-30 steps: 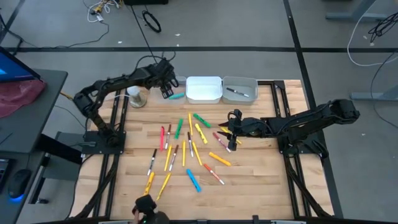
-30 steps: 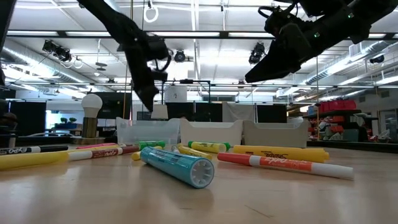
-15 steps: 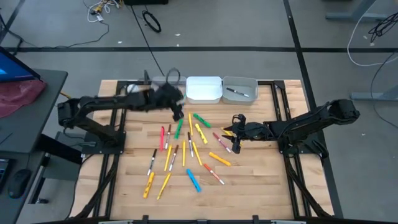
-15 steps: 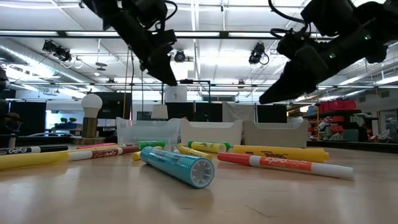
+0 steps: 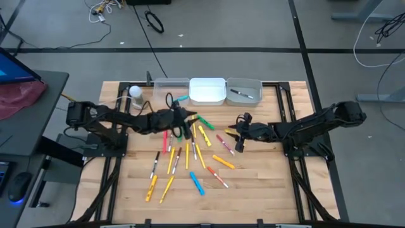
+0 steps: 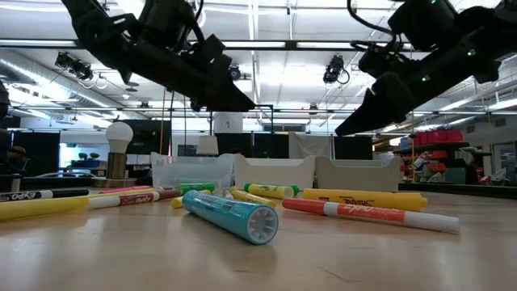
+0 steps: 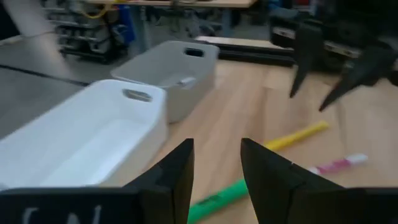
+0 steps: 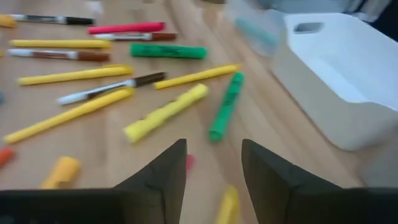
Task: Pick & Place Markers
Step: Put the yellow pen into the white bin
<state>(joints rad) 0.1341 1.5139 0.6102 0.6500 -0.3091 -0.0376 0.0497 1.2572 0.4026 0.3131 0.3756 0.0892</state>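
Three bins sit along the table's far edge: a clear bin, a white bin and a grey bin. About twenty markers lie scattered on the table, and one more marker lies in the grey bin.

In the low view the left gripper and right gripper show only as dark shapes, their arms cut off by the top edge. The markers in the right wrist view are blurred, one yellow marker cut by the bottom edge. A teal marker in the clear bin is too small to read.
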